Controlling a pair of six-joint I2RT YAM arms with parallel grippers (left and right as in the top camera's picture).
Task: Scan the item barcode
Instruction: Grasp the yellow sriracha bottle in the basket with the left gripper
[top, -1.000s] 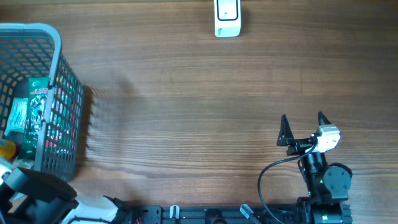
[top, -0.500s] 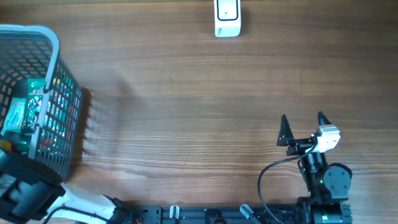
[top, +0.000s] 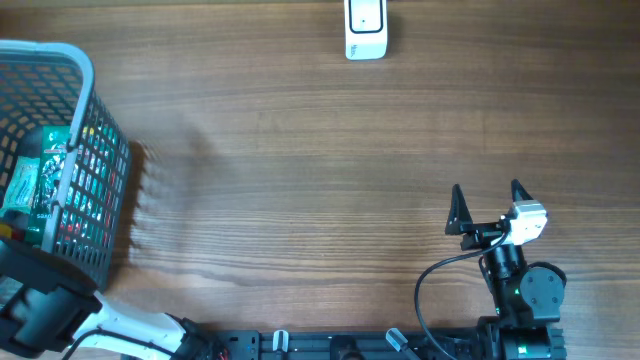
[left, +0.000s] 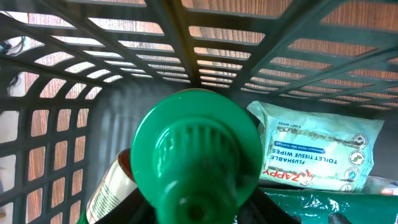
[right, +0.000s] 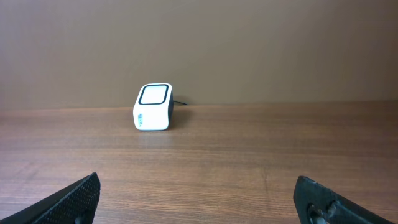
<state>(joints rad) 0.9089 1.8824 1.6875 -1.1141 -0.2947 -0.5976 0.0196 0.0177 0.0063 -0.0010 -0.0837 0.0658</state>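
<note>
Green-capped bottle (left: 196, 155), likely the item to scan, sits in the basket (top: 85, 120) on the left of the desk (top: 300, 180), cap close before the left pincer (left: 205, 214), grip impossible to tell, presumably for lifting out; the right pincer (right: 199, 193) rests wide open, empty, facing the scanner (right: 153, 107).

- Bottle (left: 109, 190), seen end-on from the top; its green ribbed screw cap (left: 196, 165) fills the centre of the frame, and a separate brown item with a pale label shows at lower left.
- Pack of wipes (left: 317, 149), white and pale green, lying just right of the cap, its print "toilet tissue wipes" reading upside down.
- Green packet (left: 323, 208), at the lower right edge, below the pack of wipes.
- Basket (left: 186, 37), whose grey lattice walls enclose everything; wood-grain tabletop (left: 367, 15) shows through the openings.
</note>
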